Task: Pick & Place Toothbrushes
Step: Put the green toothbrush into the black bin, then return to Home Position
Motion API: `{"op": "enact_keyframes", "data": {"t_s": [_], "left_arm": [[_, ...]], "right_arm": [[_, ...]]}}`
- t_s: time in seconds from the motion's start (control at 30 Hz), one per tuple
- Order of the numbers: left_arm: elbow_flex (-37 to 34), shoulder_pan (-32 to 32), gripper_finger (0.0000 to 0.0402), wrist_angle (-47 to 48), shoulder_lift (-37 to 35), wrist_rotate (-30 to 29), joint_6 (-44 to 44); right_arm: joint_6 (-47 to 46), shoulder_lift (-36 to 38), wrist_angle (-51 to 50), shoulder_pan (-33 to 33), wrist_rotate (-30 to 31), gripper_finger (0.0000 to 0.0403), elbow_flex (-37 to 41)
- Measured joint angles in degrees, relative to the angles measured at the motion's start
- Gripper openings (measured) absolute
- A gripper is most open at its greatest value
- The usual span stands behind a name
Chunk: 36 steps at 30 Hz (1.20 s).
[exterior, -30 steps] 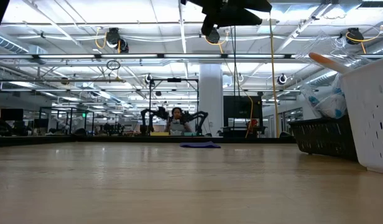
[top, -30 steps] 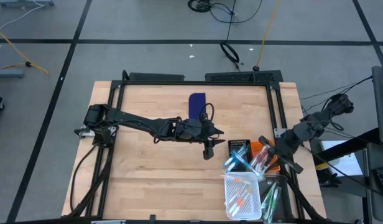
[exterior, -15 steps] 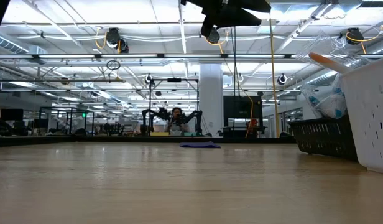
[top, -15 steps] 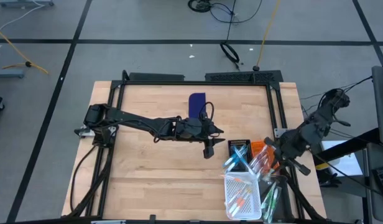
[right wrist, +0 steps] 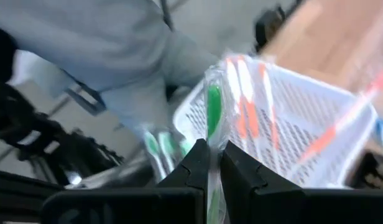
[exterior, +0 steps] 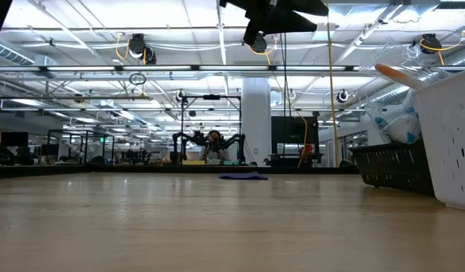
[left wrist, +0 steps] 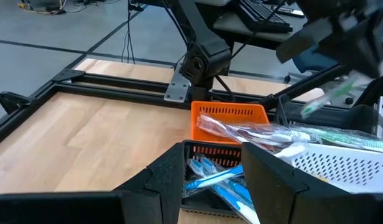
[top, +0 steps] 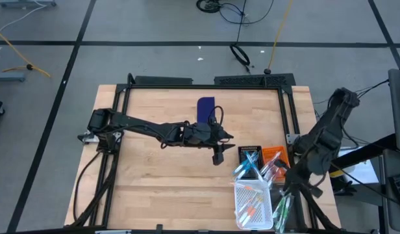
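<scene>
Right wrist view shows the right gripper (right wrist: 214, 163) fingers clenched on a green toothbrush (right wrist: 214, 112) beside the white basket (right wrist: 316, 118) — probably sorting by colour; left gripper (top: 217, 156) waits released beside the black basket (top: 250, 153).

Large open robotics lab: exposed ceiling ducts (exterior: 142, 49), taped grey floor (top: 57, 58), another robot rig (exterior: 210, 143) behind.

Toothbrushes (top: 250, 207) are lying in the baskets (top: 254, 200) at the table's (top: 154, 175) right front corner, the flat rectangle (top: 206, 109) sitting far behind
</scene>
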State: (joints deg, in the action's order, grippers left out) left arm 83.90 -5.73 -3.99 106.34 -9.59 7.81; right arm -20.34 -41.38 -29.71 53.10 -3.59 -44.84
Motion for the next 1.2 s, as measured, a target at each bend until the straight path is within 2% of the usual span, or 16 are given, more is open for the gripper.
{"op": "enact_keyframes", "data": {"t_s": [0.5, 0.73, 0.83, 1.2], "left_arm": [[0.00, 0.01, 0.0161, 0.46, 0.00, 0.01, 1.56], [0.00, 0.04, 0.0161, 0.44, 0.00, -0.01, 1.52], [0.00, 0.04, 0.0161, 0.44, 0.00, 0.00, 1.49], [0.00, 0.04, 0.0161, 0.44, 0.00, -0.01, 1.38]], "right_arm": [[-7.53, -1.49, -1.84, 10.60, 15.61, 0.0019, 4.47], [-12.39, -1.45, -0.09, 11.14, 15.85, 0.0061, 6.65], [-11.86, -1.41, 1.27, 11.13, 17.15, 0.0084, 7.59], [-10.47, -1.39, 8.20, 11.14, 15.28, 0.0150, 10.40]]}}
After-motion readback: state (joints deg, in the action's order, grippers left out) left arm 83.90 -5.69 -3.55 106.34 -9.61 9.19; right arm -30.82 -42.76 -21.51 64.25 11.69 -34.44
